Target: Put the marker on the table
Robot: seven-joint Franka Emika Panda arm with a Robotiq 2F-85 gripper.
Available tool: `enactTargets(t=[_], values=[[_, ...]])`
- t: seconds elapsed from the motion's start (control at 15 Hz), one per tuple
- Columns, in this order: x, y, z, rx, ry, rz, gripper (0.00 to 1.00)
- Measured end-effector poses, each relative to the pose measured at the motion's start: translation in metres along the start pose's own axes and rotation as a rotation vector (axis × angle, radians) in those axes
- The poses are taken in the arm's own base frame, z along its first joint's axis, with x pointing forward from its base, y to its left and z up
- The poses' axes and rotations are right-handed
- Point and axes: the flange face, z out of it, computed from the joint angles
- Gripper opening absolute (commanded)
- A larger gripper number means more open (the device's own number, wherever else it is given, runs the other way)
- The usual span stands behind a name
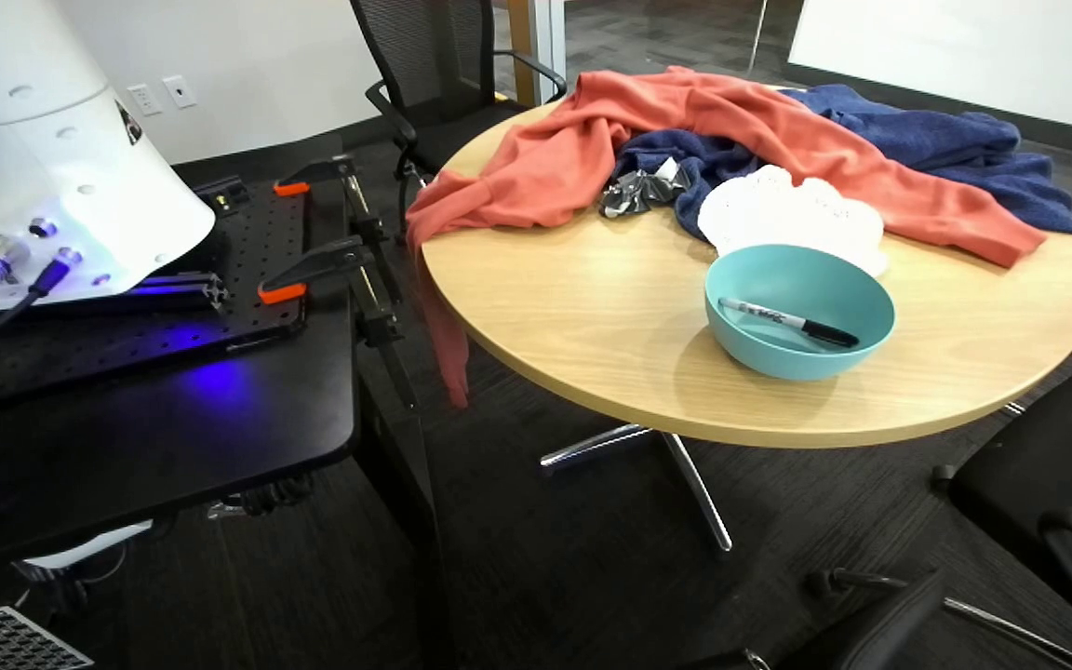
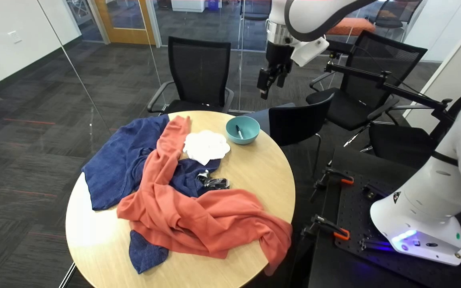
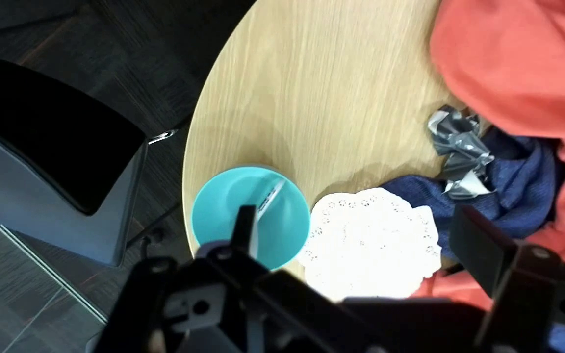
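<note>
seen in both exterior views: one large round table (image 1: pixel 573 307) with light tan wood top, set on dark grey carpet (image 2: pixel 22 140) near a black desk (image 1: pixel 285 409); white wall (image 1: pixel 247 56) behind the desk.

on the top, counted: one round teal bowl (image 1: pixel 806 279); just beside, one white scalloped doily (image 1: pixel 787 219); one crumpled black-and-silver wrapper (image 1: pixel 638 194); one draped coral-red cloth (image 1: pixel 555 177); rumpled navy-blue cloth (image 1: pixel 936 130), of unclear piece count.

inside the bowl: one thin white-and-black marker (image 1: pixel 788 322).

for the black two-finger gripper (image 3: pixel 353 235): spread wide, gripping nothing.

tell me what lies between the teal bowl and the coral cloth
A white lacy doily: in an exterior view it shows just behind the teal bowl, with the coral cloth beyond it.
</note>
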Motion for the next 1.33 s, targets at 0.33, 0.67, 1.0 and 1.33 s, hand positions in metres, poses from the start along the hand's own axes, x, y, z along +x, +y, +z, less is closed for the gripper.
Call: enactTargets(t=[0.33, 0.67, 1.0, 1.33], values=[[0.047, 0.015, 0.064, -0.006, -0.013, 0.156, 1.00], [0.075, 0.024, 0.137, 0.003, -0.014, 0.288, 1.00], [0.083, 0.036, 0.191, 0.009, -0.053, 0.353, 1.00], [0.087, 0.037, 0.194, 0.008, -0.050, 0.356, 1.00]])
